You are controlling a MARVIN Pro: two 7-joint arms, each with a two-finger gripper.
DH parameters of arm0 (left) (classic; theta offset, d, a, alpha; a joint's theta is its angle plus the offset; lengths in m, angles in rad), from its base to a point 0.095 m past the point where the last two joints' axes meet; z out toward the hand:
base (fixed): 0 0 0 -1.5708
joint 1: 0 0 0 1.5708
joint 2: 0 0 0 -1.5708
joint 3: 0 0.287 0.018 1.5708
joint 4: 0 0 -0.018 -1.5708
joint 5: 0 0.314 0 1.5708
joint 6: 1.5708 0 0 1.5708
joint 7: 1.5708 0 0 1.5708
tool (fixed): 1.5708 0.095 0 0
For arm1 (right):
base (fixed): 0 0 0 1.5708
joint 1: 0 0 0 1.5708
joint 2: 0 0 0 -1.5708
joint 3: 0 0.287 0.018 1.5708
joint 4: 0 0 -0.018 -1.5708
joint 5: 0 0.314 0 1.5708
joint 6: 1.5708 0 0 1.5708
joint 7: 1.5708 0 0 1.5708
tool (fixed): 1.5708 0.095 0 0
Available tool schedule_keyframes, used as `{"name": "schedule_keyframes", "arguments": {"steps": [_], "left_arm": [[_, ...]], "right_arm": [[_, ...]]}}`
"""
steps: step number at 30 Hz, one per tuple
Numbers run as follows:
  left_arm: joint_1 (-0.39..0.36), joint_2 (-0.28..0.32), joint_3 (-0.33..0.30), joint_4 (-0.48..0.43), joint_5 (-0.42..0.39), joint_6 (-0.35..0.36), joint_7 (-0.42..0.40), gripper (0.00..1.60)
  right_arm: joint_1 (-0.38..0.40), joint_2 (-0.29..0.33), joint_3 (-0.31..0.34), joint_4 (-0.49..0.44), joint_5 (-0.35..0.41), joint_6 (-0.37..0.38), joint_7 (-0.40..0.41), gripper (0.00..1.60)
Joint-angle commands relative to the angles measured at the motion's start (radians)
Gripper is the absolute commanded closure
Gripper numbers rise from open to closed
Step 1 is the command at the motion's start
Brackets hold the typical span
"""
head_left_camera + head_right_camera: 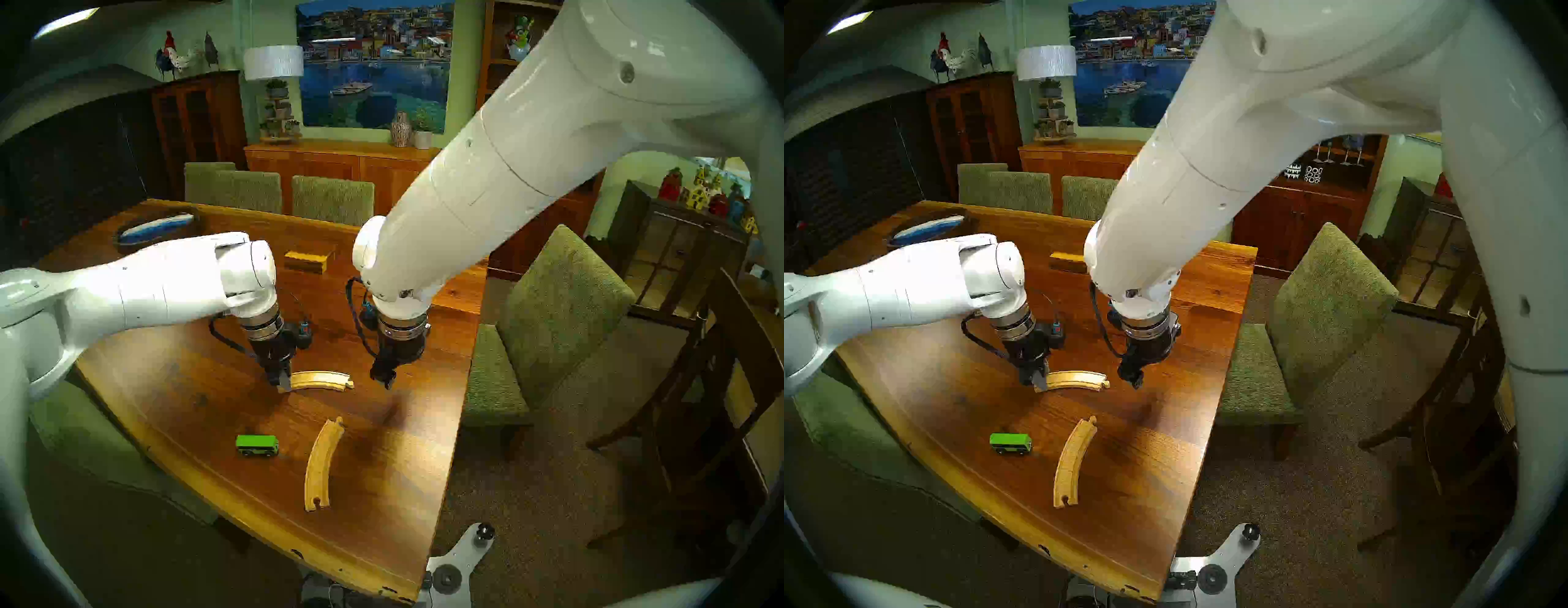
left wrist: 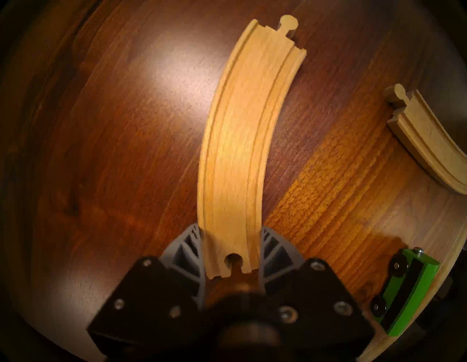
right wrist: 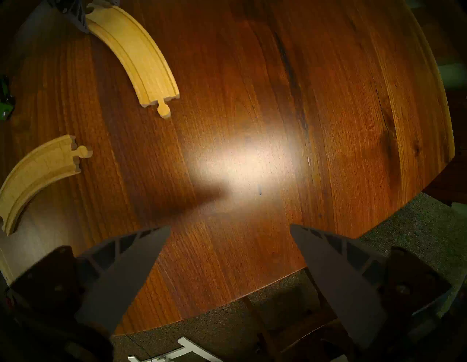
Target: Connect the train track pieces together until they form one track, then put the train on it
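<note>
Two curved pale-wood track pieces lie apart on the wooden table [image 1: 178,382]. My left gripper [image 1: 283,384] [image 2: 231,242] is shut on the socket end of the far track piece [image 1: 322,381] [image 2: 237,141], one finger on each side. That piece's peg points towards my right gripper [image 1: 387,380] [image 3: 230,230], which hovers open and empty just beyond it. The near track piece [image 1: 322,465] [image 3: 38,177] lies nearer the front edge, peg end towards the far piece [image 3: 136,58]. To the left of the near piece, the green train [image 1: 257,445] [image 2: 409,290] stands on its wheels.
A rectangular wooden box [image 1: 307,260] sits behind the grippers. A dark oval tray [image 1: 155,231] is at the table's far left. Green upholstered chairs stand behind the table [image 1: 331,199] and at its right edge [image 1: 551,322].
</note>
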State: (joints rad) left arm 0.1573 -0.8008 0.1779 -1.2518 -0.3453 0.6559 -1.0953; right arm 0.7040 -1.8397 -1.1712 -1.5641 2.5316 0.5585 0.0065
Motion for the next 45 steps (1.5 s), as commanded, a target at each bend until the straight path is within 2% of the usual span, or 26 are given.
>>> {"name": "schedule_keyframes", "arguments": {"steps": [1,8,17,20,23,28,34,37,38,39,45], "left_arm": [[-0.019,-0.003,-0.013,0.003,-0.001,-0.002,-0.001,1.60],[-0.018,-0.003,-0.014,0.003,0.000,-0.002,-0.001,1.60],[-0.017,-0.002,-0.016,0.003,0.001,-0.001,-0.001,1.60],[-0.017,-0.003,-0.016,0.003,0.001,-0.002,-0.002,1.60],[-0.017,-0.003,-0.016,0.003,0.002,-0.002,-0.002,1.60],[-0.016,-0.003,-0.017,0.003,0.002,-0.002,-0.002,1.60],[-0.016,-0.003,-0.018,0.003,0.003,-0.002,-0.003,1.60],[-0.016,-0.002,-0.018,0.003,0.003,-0.002,-0.003,1.60],[-0.016,-0.002,-0.018,0.003,0.003,-0.002,-0.003,1.60],[-0.015,-0.002,-0.018,0.003,0.003,-0.002,-0.003,1.60],[-0.015,-0.002,-0.019,0.003,0.004,-0.001,-0.004,1.60]], "right_arm": [[0.063,-0.016,0.032,-0.006,0.044,0.046,-0.016,0.00],[0.128,-0.033,0.085,-0.065,0.077,0.078,-0.024,0.00],[0.199,-0.050,0.182,-0.188,-0.046,0.021,-0.019,0.00],[0.212,-0.039,0.200,-0.217,-0.071,0.003,-0.019,0.00],[0.213,-0.011,0.219,-0.247,-0.125,-0.044,0.000,0.00],[0.182,-0.005,0.233,-0.257,-0.261,-0.104,0.067,0.00],[0.153,-0.031,0.219,-0.216,-0.415,-0.113,0.196,0.00],[0.136,-0.029,0.218,-0.187,-0.473,-0.107,0.254,0.00],[0.129,-0.022,0.223,-0.184,-0.484,-0.107,0.250,0.00],[0.125,-0.027,0.219,-0.167,-0.512,-0.112,0.293,0.00],[0.075,-0.044,0.217,-0.090,-0.601,-0.126,0.406,0.00]]}}
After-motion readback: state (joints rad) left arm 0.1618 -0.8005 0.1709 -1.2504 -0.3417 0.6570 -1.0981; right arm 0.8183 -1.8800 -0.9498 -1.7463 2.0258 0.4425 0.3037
